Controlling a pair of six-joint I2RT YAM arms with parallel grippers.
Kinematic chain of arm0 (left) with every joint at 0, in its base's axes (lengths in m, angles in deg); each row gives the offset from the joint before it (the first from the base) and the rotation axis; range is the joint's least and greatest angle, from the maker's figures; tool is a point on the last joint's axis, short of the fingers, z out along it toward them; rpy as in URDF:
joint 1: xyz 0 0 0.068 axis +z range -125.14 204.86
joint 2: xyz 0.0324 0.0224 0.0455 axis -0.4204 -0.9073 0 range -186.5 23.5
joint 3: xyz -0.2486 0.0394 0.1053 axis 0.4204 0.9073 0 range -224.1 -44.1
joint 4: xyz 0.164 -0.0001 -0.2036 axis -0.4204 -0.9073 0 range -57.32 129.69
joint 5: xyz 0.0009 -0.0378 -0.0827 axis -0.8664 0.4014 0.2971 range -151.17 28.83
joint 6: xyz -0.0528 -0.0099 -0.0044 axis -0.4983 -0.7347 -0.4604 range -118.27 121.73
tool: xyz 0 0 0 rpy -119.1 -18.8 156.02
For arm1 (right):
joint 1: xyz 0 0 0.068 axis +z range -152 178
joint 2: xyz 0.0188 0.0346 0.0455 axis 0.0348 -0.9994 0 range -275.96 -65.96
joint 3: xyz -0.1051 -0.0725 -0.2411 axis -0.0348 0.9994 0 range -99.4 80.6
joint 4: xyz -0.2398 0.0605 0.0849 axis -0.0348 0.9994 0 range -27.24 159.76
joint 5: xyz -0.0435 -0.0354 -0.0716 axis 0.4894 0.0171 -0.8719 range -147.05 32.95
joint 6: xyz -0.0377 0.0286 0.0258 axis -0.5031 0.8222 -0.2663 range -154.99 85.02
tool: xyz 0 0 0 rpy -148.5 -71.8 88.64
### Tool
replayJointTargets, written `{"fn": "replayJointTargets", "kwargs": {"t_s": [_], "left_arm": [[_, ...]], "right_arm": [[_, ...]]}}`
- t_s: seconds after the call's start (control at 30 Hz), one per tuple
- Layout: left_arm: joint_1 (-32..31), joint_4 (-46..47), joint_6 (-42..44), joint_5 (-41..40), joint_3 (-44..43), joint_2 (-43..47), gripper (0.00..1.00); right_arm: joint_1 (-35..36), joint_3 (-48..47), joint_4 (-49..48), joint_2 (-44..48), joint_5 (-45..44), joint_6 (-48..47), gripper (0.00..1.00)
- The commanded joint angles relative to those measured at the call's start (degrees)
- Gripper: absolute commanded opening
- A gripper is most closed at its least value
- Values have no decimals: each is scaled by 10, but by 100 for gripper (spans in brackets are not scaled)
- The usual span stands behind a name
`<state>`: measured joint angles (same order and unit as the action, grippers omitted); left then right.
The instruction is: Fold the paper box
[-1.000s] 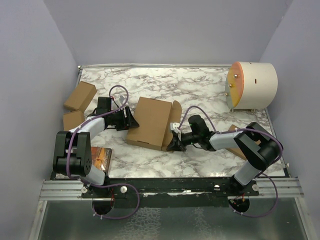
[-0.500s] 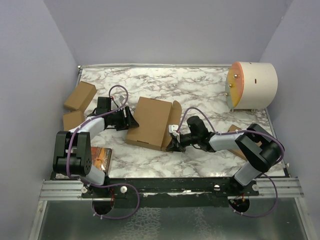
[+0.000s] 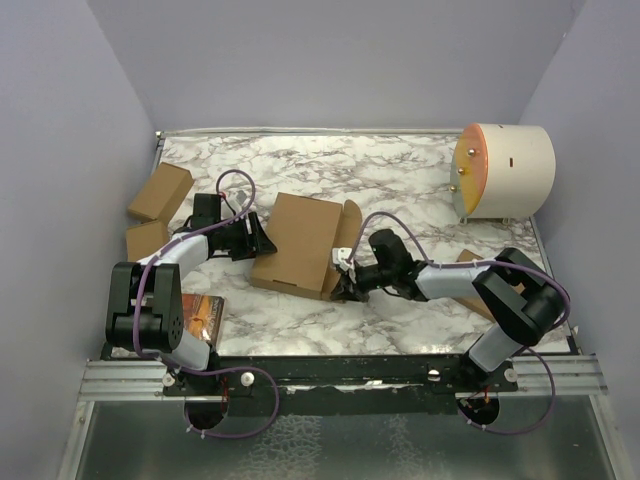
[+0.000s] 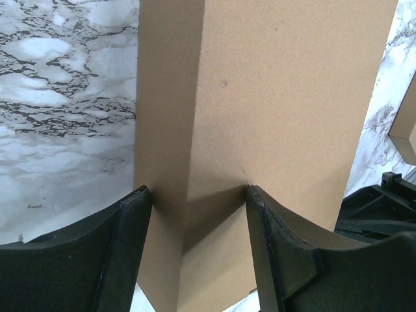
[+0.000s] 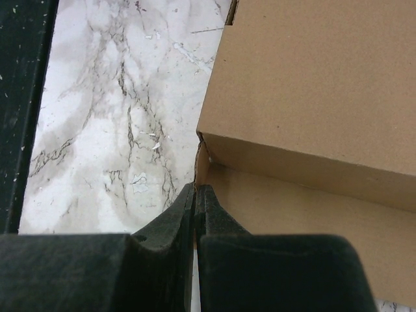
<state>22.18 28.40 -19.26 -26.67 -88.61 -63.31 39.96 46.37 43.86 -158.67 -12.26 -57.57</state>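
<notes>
The paper box (image 3: 298,243), a brown cardboard mailer with its lid down, lies mid-table. My left gripper (image 3: 264,240) is at its left edge. In the left wrist view the jaws stand open astride that edge (image 4: 195,195): one fingertip (image 4: 142,198) is against the side wall and the other (image 4: 255,198) is on the lid of the box (image 4: 286,97). My right gripper (image 3: 342,286) is at the box's near right corner. The right wrist view shows it (image 5: 196,192) shut on the thin side flap (image 5: 200,159) of the box (image 5: 312,78).
Two smaller brown boxes (image 3: 160,192) (image 3: 147,240) lie at the left. A cream cylinder with an orange end (image 3: 503,170) stands at the back right. An orange printed item (image 3: 203,313) lies by the left arm's base. More cardboard (image 3: 468,261) shows behind the right arm.
My right gripper has crept a little left toward the box, still pinching the flap. The left gripper and the box have stayed put.
</notes>
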Motion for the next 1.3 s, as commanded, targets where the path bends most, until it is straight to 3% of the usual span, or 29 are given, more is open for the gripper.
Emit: {"fn": "replayJointTargets", "kwargs": {"t_s": [0.0,0.4,0.73,0.8,1.1,1.27], "left_arm": [[3,-10,11,-19,4,-12,60],[-2,-5,9,-11,6,-12,58],[-8,-3,9,-12,6,-11,57],[-8,-5,8,-14,6,-9,57],[-7,-11,9,-28,-8,0,62],[-4,-12,-2,-46,-30,23,68]], "right_arm": [[6,-27,22,-5,-39,-7,1],[30,-100,118,-13,-99,-26,1],[55,-225,264,-71,-140,-28,6],[55,-223,268,-68,-133,-31,10],[42,-207,299,-20,-135,-73,44],[-2,-211,329,4,-72,-100,51]]}}
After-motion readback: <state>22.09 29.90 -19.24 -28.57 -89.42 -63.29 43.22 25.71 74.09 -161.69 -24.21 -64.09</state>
